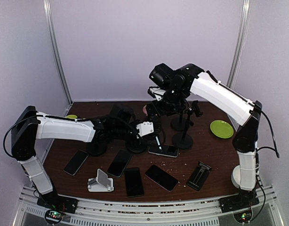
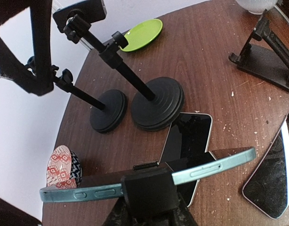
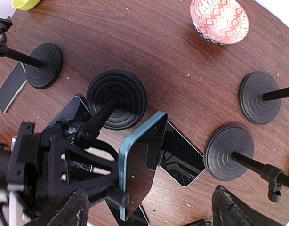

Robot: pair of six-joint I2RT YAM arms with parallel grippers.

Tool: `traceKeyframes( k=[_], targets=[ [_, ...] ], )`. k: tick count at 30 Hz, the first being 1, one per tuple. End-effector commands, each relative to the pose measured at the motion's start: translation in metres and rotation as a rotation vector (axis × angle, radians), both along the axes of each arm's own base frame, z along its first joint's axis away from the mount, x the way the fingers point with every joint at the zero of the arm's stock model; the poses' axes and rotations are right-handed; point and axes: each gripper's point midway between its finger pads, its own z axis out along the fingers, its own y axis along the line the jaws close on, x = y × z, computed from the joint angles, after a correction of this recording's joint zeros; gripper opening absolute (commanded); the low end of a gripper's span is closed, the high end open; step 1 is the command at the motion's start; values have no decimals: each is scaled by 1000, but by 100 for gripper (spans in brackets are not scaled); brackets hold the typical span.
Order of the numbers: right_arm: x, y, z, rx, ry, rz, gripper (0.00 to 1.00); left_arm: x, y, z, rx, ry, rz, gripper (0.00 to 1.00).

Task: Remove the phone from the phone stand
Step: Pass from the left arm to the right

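A teal-edged phone [image 1: 157, 141] [image 2: 220, 165] [image 3: 135, 141] stands on edge above the table, held in my left gripper, off a phone stand with a round base [image 3: 117, 99] and a slanted stem. My left gripper [image 1: 151, 132] [image 2: 149, 214] comes in from the left and is shut on the phone itself, near the middle of its length. My right gripper [image 1: 161, 106] [image 3: 154, 202] hangs above the phone, open wide. Its two fingers sit apart on either side of the phone and touch nothing.
Two more round-based stands [image 1: 182, 139] [image 1: 178, 123] stand right of the phone. A phone [image 1: 163, 149] lies flat beneath it, with several others [image 1: 120, 162] toward the front. Also here are a white stand [image 1: 100, 182], a black folding stand [image 1: 199, 175], a green plate [image 1: 221, 128] and a patterned bowl [image 3: 219, 20].
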Motion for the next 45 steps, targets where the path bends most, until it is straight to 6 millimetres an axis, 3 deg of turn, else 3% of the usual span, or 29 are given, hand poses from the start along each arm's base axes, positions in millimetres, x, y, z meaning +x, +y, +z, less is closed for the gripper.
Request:
traceKeyframes(
  k=[1, 7, 19, 23, 31, 34, 45],
  targets=[
    [0, 18, -19, -2, 26, -5, 90, -12, -2, -19, 62, 54, -4, 0],
    [8, 24, -45, -31, 61, -40, 85, -12, -4, -20, 84, 35, 17, 0],
    [6, 10, -63, -115, 76, -86, 58, -3, -13, -22, 179, -9, 84, 0],
    [6, 4, -69, -149, 74, -93, 45, -4, -18, -23, 190, -8, 85, 0],
    [7, 4, -62, -147, 51, -86, 9, -1, -22, -23, 206, -2, 98, 0],
    [8, 4, -57, -137, 41, -89, 0, -1, -23, -24, 213, 7, 99, 0],
    [14, 7, -30, -88, -22, -93, 0, -12, -33, -25, 215, 37, 53, 0]
  ],
)
